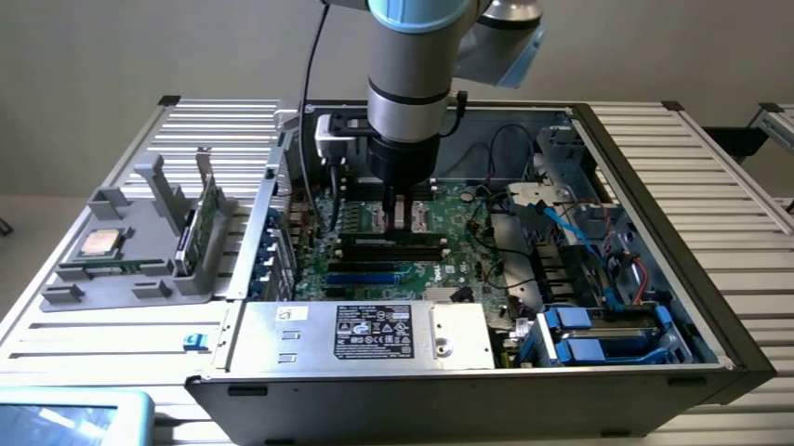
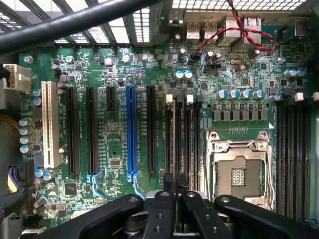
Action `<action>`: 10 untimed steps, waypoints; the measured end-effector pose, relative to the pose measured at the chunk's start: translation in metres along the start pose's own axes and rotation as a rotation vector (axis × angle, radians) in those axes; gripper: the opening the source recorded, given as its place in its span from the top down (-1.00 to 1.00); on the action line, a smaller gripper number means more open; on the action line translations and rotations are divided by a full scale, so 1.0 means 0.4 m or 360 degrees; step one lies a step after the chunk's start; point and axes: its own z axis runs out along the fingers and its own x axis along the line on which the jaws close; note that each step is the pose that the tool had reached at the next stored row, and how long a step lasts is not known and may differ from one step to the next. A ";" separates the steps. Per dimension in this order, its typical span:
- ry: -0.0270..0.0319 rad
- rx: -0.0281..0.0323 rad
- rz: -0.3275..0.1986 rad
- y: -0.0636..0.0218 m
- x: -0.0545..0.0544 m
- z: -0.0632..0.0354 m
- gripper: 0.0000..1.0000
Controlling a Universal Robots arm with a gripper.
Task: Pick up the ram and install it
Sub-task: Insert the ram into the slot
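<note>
The claw [image 1: 403, 225] [image 2: 175, 181] is clenched, its fingers drawn close together, and nothing can be made out between them. It hangs low inside the open computer case [image 1: 496, 395], directly above the motherboard [image 2: 114, 74], with the black memory slots [image 2: 182, 134] just beneath its tips. The ram [image 1: 112, 268] appears as a narrow green strip in the grey holder [image 1: 74, 297] on the worktop [image 1: 694, 167], well apart from the claw towards the exterior view's left, just beside the processor chip [image 1: 106, 242].

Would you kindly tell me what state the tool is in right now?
Tool: closed, over the motherboard; whether it holds anything cannot be told.
</note>
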 end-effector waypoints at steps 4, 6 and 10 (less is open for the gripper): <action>-0.00005 0.00003 0.0000 -0.001 0.000 0.003 0.78; -0.00001 0.00000 0.0000 -0.001 0.000 0.006 0.78; 0.00000 -0.00001 -0.0001 -0.006 0.001 0.009 0.78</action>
